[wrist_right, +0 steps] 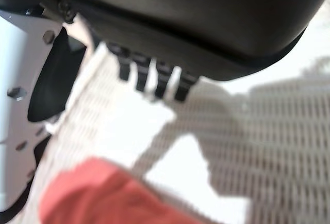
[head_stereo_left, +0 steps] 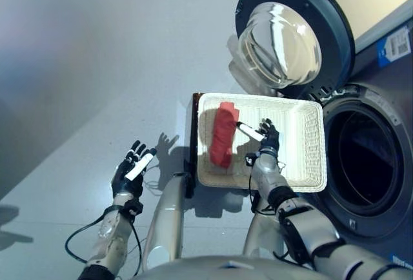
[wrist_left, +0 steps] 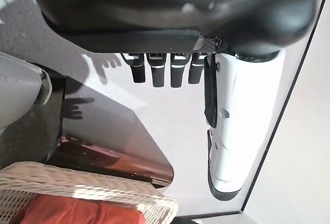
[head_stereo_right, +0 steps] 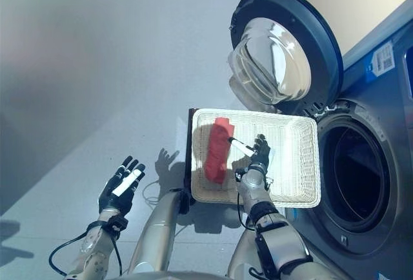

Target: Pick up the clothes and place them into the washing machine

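A red cloth (head_stereo_left: 222,135) lies in the left part of a shallow white wicker basket (head_stereo_left: 303,164); the cloth also shows in the right wrist view (wrist_right: 98,193) and the left wrist view (wrist_left: 77,212). My right hand (head_stereo_left: 266,139) hovers over the basket's middle, just right of the cloth, with fingers straight and its white-covered thumb pointing at the cloth. It holds nothing. My left hand (head_stereo_left: 131,171) is open and empty over the floor, left of the basket. The washing machine's drum opening (head_stereo_left: 361,164) is to the right, with its round door (head_stereo_left: 290,35) swung open.
The basket rests on a low dark brown box (head_stereo_left: 191,138) beside the machine. Grey floor (head_stereo_left: 77,86) stretches to the left and behind. The open door stands above the basket's far edge.
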`<state>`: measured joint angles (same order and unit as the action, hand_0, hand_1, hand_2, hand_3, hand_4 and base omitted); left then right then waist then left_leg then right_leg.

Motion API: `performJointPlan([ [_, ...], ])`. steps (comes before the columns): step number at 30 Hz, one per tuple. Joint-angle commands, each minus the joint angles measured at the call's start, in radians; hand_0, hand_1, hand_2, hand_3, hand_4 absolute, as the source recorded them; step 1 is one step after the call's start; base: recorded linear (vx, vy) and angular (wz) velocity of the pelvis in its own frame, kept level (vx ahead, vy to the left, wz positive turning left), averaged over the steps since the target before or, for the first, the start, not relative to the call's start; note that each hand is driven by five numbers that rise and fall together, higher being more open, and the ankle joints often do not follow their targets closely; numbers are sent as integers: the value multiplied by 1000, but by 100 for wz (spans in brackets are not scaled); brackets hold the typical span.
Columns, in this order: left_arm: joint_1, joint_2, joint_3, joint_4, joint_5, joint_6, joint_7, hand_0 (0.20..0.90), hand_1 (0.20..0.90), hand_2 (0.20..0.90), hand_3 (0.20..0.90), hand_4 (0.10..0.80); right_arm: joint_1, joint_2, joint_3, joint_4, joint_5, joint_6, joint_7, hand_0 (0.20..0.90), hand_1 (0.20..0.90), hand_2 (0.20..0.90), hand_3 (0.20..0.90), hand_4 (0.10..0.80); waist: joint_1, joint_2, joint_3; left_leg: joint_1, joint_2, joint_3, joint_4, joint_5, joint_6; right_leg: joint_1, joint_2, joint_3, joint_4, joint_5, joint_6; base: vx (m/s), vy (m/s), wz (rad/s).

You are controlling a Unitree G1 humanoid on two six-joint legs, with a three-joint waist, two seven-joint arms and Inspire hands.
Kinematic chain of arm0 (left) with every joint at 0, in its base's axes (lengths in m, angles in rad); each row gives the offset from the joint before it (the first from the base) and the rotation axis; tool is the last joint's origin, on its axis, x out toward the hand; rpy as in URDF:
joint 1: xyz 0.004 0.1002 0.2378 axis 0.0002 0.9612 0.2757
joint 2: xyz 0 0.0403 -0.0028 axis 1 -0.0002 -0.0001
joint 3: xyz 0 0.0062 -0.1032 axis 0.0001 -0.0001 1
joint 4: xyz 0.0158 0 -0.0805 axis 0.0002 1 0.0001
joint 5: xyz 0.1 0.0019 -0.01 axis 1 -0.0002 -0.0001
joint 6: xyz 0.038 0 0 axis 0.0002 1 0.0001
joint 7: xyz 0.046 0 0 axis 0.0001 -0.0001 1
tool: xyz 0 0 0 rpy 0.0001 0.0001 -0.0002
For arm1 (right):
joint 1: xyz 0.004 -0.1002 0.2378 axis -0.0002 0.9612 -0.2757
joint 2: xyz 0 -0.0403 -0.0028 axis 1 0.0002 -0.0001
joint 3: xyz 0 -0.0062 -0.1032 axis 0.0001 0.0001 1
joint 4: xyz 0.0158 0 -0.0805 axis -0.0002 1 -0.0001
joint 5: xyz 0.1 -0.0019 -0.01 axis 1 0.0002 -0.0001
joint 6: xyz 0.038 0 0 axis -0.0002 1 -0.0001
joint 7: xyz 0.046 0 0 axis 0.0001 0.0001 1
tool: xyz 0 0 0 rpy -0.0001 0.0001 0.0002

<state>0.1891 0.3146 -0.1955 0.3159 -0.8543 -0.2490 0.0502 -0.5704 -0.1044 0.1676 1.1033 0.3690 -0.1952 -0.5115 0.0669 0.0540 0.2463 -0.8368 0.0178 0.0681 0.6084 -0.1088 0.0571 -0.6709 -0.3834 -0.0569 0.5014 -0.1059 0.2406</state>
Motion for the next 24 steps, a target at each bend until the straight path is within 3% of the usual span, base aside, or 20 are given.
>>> performJointPlan([
  [1, 4, 64, 51, -101, 43, -73, 4, 900, 900, 900, 900, 800, -105, -18, 54, 45, -113, 28, -44, 900, 900, 900, 900, 800, 47, 21, -5, 10, 57, -75, -83, 73, -130, 33, -9, 24, -31, 71, -52, 0, 0, 0],
  [10, -10, 102, -2, -122, 64, -54, 4, 900, 900, 900, 900, 800, -229, 51, 45, 297, -164, 143, -65, 900, 900, 900, 900, 800, 104, 42, 10, 6, 35, -90, -79, 74, -127, 61, -18, 1, -23, 61, -50, 16, -8, 9],
  [11, -13, 106, -6, -121, 65, -53, 4, 900, 900, 900, 900, 800, -234, 56, 45, 308, -166, 151, -66, 900, 900, 900, 900, 800, 110, 42, 7, 13, 34, -96, -62, 34, -133, 72, -21, -2, -7, 23, -45, 121, -45, 20],
  [14, -18, 120, -20, -137, 72, -51, 5, 900, 900, 900, 900, 800, -248, 64, 34, 326, -173, 170, -64, 900, 900, 900, 900, 800, 128, 48, 9, 8, 25, -105, -57, 32, -131, 78, -26, -15, -1, 20, -42, 21, -12, 27],
  [15, -21, 123, -23, -140, 71, -50, 4, 900, 900, 900, 900, 800, -251, 67, 32, 330, -175, 177, -63, 900, 900, 900, 900, 800, 135, 53, 14, 0, 21, -103, -73, 71, -124, 72, -27, -20, -16, 54, -45, -81, 25, 19],
  [20, -29, 138, -38, -158, 77, -45, 4, 900, 900, 900, 900, 800, -261, 65, 6, 362, -169, 208, -64, 900, 900, 900, 900, 800, 161, 60, 17, -9, 10, -118, -71, 69, -121, 84, -34, -37, -14, 51, -40, 16, -17, 11],
  [21, -30, 142, -41, -164, 78, -42, 4, 900, 900, 900, 900, 800, -257, 57, -6, 372, -165, 217, -67, 900, 900, 900, 900, 800, 167, 61, 16, -7, 6, -125, -51, 26, -125, 94, -38, -41, 3, 14, -33, 111, -74, 12],
  [24, -32, 156, -49, -197, 77, -39, 0, 900, 900, 900, 900, 800, -246, 31, -51, 396, -150, 241, -78, 900, 900, 900, 900, 800, 189, 74, 25, -24, -9, -136, -41, 22, -121, 101, -47, -58, 12, 9, -29, 45, -32, 22],
])
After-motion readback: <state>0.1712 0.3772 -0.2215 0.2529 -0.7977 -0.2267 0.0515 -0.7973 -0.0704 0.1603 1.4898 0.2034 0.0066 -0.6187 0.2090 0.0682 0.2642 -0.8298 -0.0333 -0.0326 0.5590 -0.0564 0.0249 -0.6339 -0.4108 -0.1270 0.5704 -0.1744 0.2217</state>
